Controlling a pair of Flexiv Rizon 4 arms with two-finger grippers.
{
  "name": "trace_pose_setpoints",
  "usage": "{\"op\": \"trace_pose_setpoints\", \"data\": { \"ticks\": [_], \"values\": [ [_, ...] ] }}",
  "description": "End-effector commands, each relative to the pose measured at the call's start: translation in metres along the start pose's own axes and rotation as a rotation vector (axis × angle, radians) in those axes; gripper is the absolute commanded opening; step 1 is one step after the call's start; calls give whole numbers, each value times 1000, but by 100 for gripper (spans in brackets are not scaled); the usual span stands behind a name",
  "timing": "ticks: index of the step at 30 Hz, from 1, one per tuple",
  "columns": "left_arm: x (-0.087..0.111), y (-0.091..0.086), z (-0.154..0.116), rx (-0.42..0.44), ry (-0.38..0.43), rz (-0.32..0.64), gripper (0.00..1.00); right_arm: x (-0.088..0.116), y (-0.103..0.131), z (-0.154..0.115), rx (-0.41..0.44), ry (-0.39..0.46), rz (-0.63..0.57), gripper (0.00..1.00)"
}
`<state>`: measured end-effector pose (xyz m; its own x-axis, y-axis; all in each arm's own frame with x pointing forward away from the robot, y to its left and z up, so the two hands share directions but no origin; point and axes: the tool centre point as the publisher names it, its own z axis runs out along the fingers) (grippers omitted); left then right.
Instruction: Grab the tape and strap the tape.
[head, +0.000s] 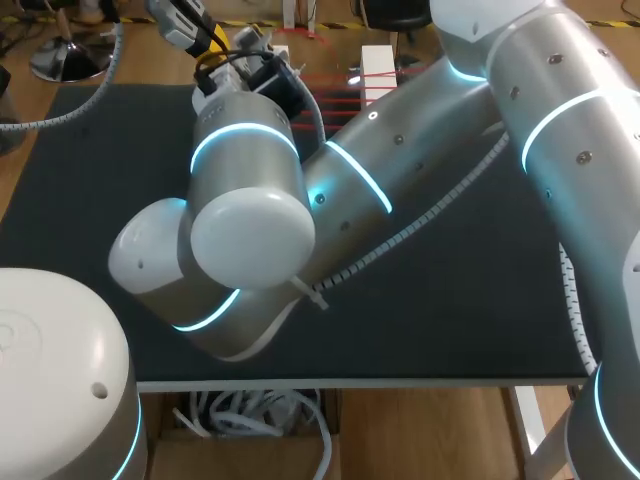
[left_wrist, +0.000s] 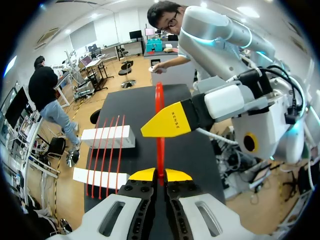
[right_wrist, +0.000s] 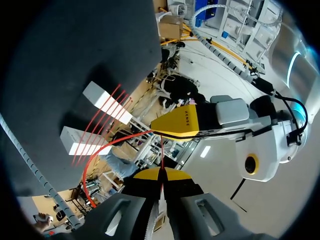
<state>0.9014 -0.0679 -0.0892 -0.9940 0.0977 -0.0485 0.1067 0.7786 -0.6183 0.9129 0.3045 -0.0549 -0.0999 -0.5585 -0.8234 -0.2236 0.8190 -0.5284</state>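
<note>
The left claw (left_wrist: 160, 175) has its two yellow tips pinched almost together on a thin strand of red tape (left_wrist: 159, 117). The strand runs straight out ahead of the claw, beside the pair of white blocks (left_wrist: 107, 136) on the side toward the middle of the black table (left_wrist: 192, 150). The right claw (right_wrist: 161, 174) is likewise closed on the tape, its tips meeting around the strand. From there the tape rises to the yellow finger of the left claw just ahead of it, and a loose red loop curves away toward the blocks. The two claws face each other close together along the same strand, with one yellow finger of the right claw lying against the tape in the left wrist view. Several more lengths of red tape lie side by side, stretched across both blocks from one to the other. The blocks rest parallel to each other near the table's edge. In the head view the right arm (head: 400, 160) crosses the table from the right and ends just beside the blocks, hiding most of the claws.
</note>
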Motion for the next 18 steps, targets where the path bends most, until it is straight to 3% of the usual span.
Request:
{"op": "trace_pose_setpoints", "data": {
  "ticks": [1,18],
  "values": [
    [0,-1,-1,-4,2,-1,0,2,0,1,-6,-3,-3,0],
    [0,-1,-1,-4,2,-1,0,3,1,4,-20,-11,18,0]
  ]
}}
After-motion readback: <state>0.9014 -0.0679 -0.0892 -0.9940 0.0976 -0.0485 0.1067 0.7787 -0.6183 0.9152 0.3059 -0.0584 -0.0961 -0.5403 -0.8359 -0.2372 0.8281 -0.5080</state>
